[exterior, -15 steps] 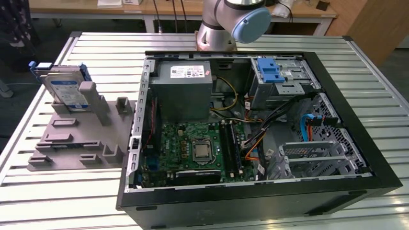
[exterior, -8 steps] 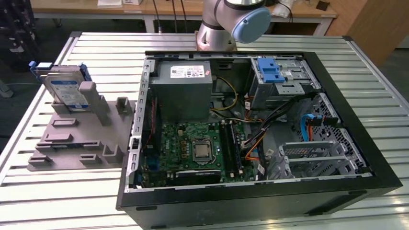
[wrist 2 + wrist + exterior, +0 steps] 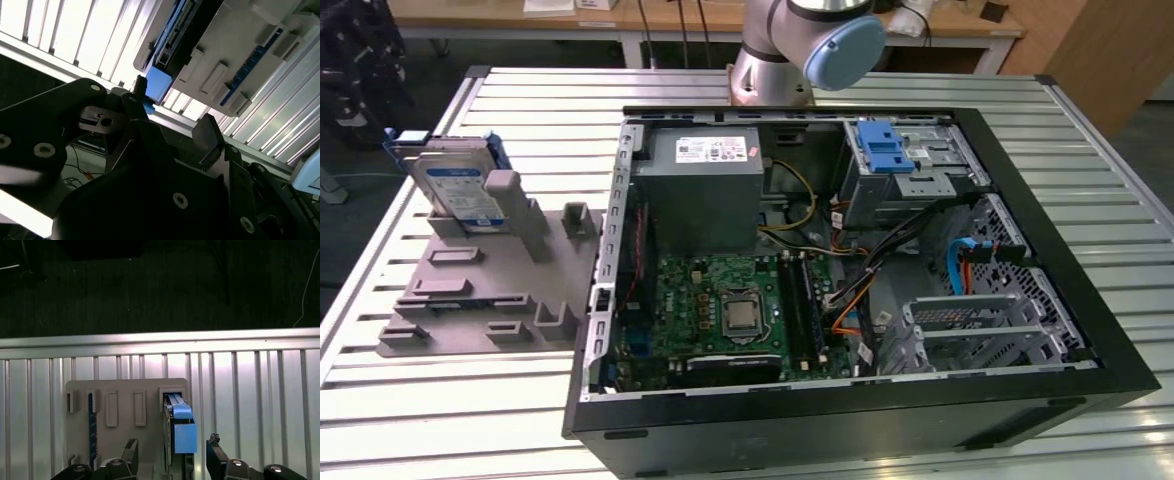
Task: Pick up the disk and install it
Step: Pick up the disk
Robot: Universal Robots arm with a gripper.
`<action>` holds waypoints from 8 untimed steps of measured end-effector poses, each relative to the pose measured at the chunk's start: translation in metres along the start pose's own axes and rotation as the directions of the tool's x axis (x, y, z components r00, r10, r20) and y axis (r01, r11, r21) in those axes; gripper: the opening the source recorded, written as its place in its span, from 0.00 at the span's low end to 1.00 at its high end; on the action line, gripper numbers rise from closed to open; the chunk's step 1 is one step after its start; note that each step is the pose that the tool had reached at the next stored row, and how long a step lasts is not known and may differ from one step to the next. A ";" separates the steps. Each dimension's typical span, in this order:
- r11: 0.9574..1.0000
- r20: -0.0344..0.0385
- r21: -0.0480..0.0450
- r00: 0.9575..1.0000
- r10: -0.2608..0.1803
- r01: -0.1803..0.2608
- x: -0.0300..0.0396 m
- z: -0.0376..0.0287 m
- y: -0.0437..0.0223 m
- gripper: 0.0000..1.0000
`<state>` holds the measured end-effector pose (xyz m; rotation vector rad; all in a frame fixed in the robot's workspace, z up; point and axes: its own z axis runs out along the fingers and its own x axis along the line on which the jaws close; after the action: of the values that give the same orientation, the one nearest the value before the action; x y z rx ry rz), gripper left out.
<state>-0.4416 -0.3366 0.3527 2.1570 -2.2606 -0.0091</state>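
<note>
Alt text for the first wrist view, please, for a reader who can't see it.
The disk stands on edge in a slot of a grey holder on a slatted metal table. The open hand shows in the foreground, one fingertip to each side of the disk, not touching it.

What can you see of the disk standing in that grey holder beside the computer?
The disk is a flat silver slab with a white-and-blue label and blue plastic rails along its edges. It stands upright in a slot of the grey holder on the slatted table, at the exterior view's left of the open computer case. Only the holder touches it; the open gripper is clear of it.
</note>
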 end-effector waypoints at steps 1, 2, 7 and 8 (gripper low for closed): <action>1.000 0.000 0.004 1.000 0.000 0.000 0.0000 0.0013 0.0002 0.58; 1.000 0.000 0.008 1.000 0.000 0.000 0.0000 0.0024 0.0006 0.64; 1.000 0.002 0.019 1.000 -0.002 0.002 0.0000 0.0098 0.0014 0.64; 1.000 0.002 0.019 1.000 -0.002 0.002 0.0000 0.0118 0.0013 0.64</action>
<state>-0.4432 -0.3366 0.3409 2.1690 -2.2692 0.0097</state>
